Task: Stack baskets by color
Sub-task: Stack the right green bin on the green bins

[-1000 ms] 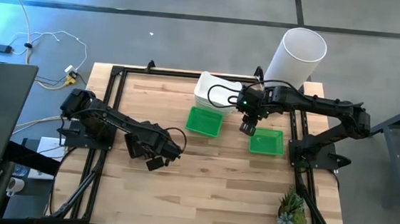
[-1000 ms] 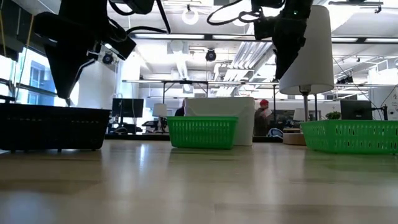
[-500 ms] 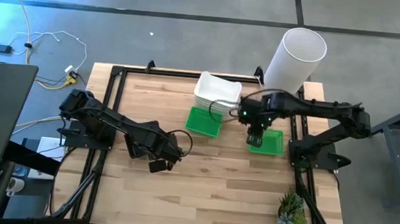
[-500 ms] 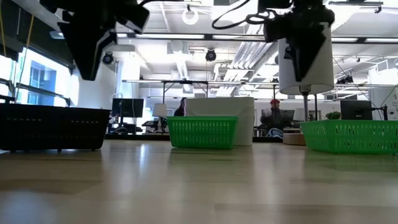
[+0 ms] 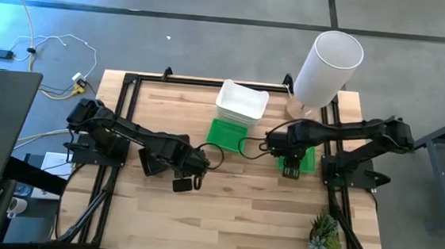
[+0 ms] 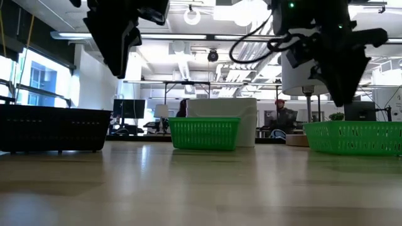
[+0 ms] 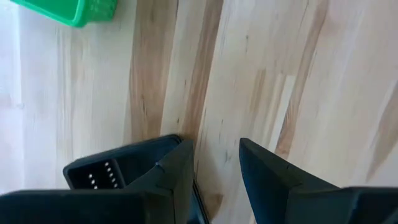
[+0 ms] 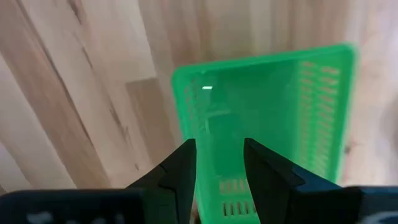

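Observation:
My right gripper (image 8: 217, 168) hangs open, fingers pointing down, just above the green basket (image 8: 267, 124) at the table's right (image 5: 304, 156); in the low view its tips (image 6: 342, 94) are clear of the rim. A second green basket (image 5: 227, 134) stands mid-table in front of stacked white baskets (image 5: 242, 102). My left gripper (image 7: 214, 168) is open over bare wood, raised (image 6: 119, 37), with a black basket (image 7: 112, 168) right beside it (image 6: 53, 129).
A tall white cylinder (image 5: 327, 65) stands at the far right corner, close behind the right arm. A small green plant (image 5: 324, 232) sits at the near right edge. Bare wood spreads across the table's middle and near side.
My right gripper has swung from between the two green baskets toward the near right and come down over the right-hand green basket. My left gripper has risen and shifted a little toward the table's middle, rolling as it went. No basket has moved.

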